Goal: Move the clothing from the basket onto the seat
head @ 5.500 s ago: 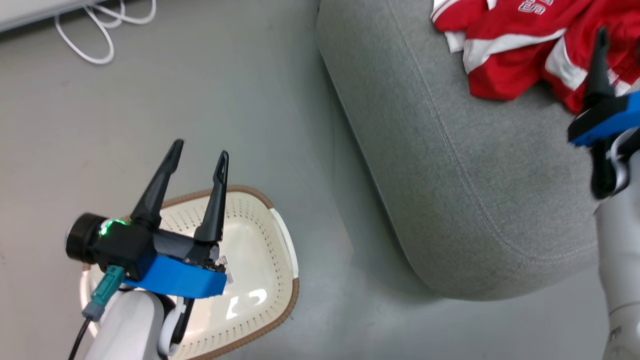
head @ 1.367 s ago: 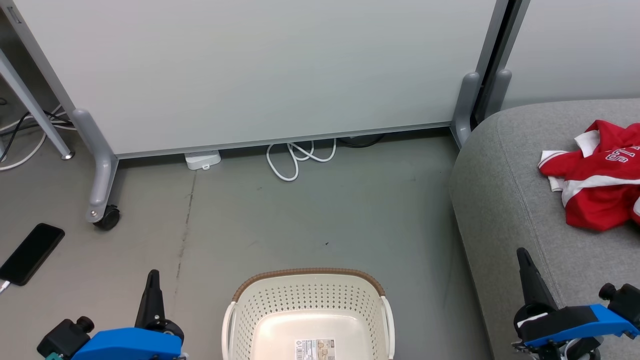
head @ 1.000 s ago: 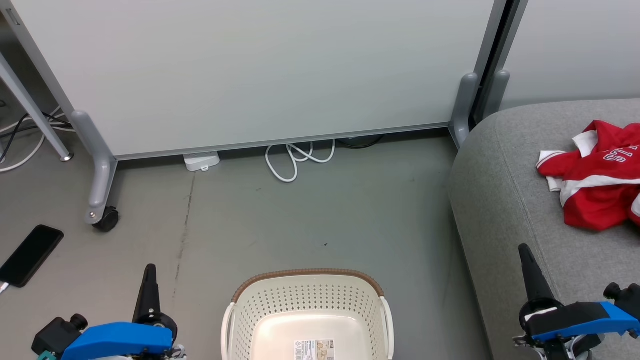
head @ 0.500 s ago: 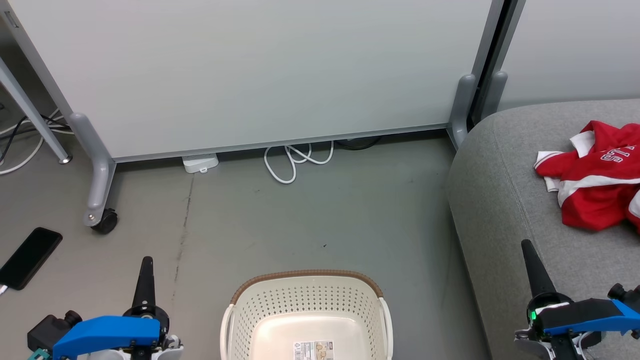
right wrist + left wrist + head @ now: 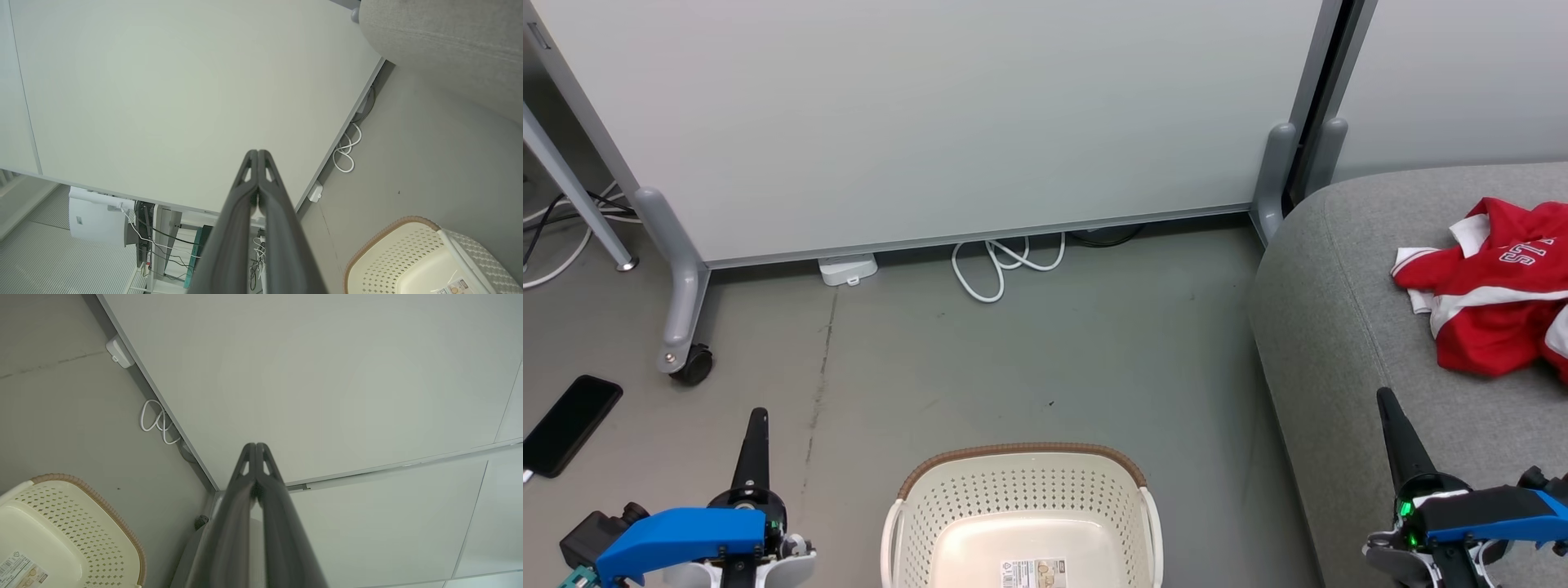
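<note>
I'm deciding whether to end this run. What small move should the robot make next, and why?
Probably just stop here: the basket shows a bare bottom with just a label, the red clothing lies on the sofa, and the left gripper and right gripper are shut and empty.

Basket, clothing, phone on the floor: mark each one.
basket [image 5: 1021,447]: head view, on the far side of its brown rim.
clothing [image 5: 1494,331]: head view, on the red fabric mid-heap.
phone [image 5: 570,426]: head view, on the middle of its dark face.

Basket [image 5: 1023,465] on floor [image 5: 1029,351] before partition [image 5: 931,122], sofa [image 5: 1339,327] to its right, clothing [image 5: 1486,302] on sofa, phone [image 5: 570,425] far left
</note>
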Robot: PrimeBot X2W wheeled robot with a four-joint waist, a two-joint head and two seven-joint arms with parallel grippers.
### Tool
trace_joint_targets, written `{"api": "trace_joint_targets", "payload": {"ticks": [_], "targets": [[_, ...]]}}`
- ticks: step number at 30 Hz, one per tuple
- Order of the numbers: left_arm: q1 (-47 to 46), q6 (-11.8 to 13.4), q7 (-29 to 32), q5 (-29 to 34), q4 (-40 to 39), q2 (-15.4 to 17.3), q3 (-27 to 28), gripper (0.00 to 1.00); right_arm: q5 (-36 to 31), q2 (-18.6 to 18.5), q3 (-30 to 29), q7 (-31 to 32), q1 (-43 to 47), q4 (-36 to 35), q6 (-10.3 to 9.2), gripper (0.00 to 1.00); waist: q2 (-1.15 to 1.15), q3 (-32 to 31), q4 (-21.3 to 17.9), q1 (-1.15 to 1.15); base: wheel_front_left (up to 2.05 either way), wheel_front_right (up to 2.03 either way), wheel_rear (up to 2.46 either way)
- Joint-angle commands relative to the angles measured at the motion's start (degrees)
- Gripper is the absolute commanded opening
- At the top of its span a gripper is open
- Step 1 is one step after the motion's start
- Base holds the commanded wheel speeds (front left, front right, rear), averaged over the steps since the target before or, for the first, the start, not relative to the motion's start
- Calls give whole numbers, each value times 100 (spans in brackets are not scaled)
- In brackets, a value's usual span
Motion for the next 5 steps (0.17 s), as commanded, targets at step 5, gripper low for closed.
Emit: {"api": "trace_joint_targets", "payload": {"ticks": [5], "targets": [[-146, -41, 99, -300, -67, 14, 60, 0, 354, -19, -27, 81, -128, -55, 3, 0, 0, -9, -10, 0, 0, 0, 0]]}}
